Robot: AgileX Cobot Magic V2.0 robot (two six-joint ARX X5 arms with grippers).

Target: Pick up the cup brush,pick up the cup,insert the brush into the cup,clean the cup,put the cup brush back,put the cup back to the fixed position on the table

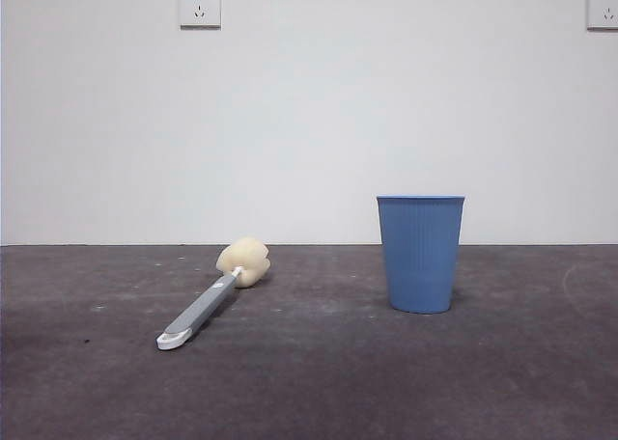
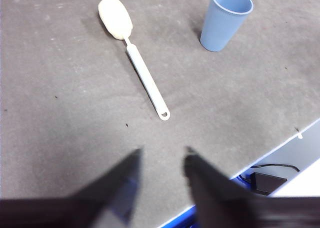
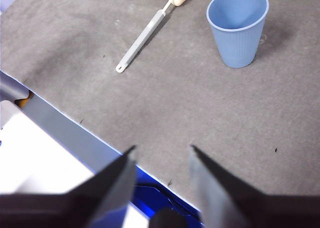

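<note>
Nothing started yet. Brush lies flat on table, well apart from cup, sponge head pointing away from you. Cup upright, empty, untouched. Left gripper and right gripper both hang back near table edge, jaws spread, holding nothing. You have every step left: grasp brush, grasp cup, insert, scrub, return both.

The cup brush lies flat on the tabletop, well apart from the upright cup, with bare surface between and around them. Nothing stands above either. Both the left pincer and right pincer hang back over the tabletop's near edge, jaws parted.
</note>
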